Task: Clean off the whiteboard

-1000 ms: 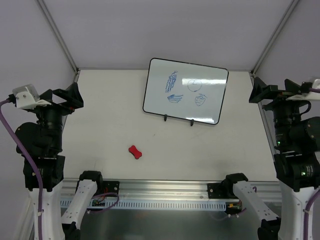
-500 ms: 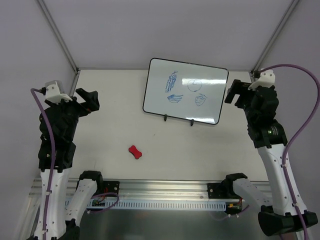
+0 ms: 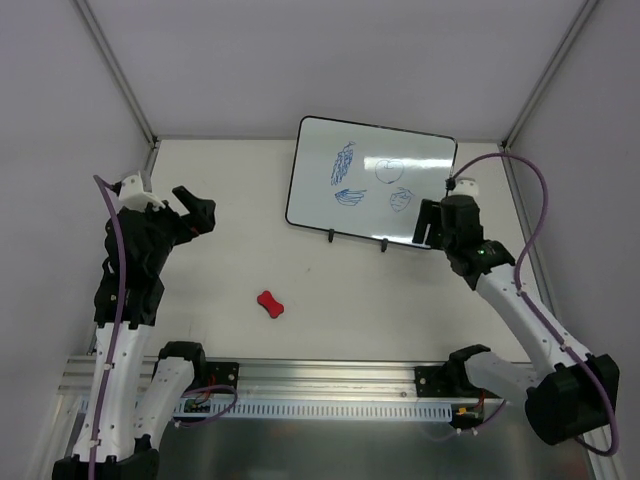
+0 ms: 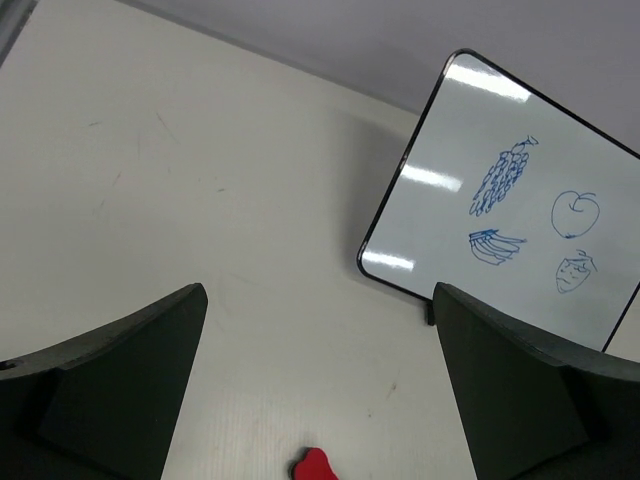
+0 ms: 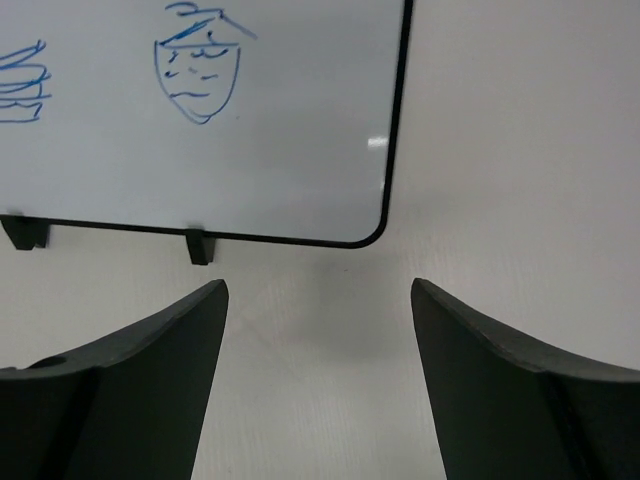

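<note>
The whiteboard (image 3: 370, 180) stands tilted on two small black feet at the back of the table, with several blue marker doodles on it. It also shows in the left wrist view, whiteboard (image 4: 450, 190), and close up in the right wrist view, whiteboard (image 5: 260, 160). A red bone-shaped eraser (image 3: 271, 304) lies on the table in front of the board, and its tip shows as the eraser (image 4: 312, 466). My left gripper (image 3: 193, 213) hangs open over the left of the table, empty (image 4: 320, 290). My right gripper (image 3: 429, 224) is open and empty just before the board's lower right corner (image 5: 318, 283).
Pale walls with metal corner posts (image 3: 118, 75) close in the table at the back and sides. A metal rail (image 3: 330, 385) with both arm bases runs along the near edge. The board's right foot (image 5: 198, 246) stands just ahead of my right fingers.
Both arms have swung in from the table's sides. The right gripper has dropped to the board's lower right corner, and the left has reached out over the left of the table.
</note>
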Motion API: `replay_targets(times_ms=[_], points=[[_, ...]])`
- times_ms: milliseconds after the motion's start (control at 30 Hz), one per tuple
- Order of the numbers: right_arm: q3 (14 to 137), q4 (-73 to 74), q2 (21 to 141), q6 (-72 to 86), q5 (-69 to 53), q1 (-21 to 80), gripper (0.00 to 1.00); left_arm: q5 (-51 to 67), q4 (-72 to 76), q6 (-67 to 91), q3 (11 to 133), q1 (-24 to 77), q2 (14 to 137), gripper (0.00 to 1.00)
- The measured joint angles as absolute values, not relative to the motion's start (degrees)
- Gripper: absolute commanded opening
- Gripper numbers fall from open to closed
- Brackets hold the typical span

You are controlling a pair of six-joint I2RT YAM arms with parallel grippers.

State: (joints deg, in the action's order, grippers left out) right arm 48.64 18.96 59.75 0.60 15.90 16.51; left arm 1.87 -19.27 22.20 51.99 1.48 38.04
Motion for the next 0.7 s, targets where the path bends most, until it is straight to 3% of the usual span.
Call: replay_targets(times_ms=[300,700], points=[[46.9,14.4,72.4,12.8,29.8,32.6,0.65,2.6,-19.2,24.4,49.7,1.5,40.7,0.99],[47.0,5.9,84.6,15.6,30.5,33.8,0.60,2.7,-19.3,24.8,48.2,2.3,40.4,0.99]])
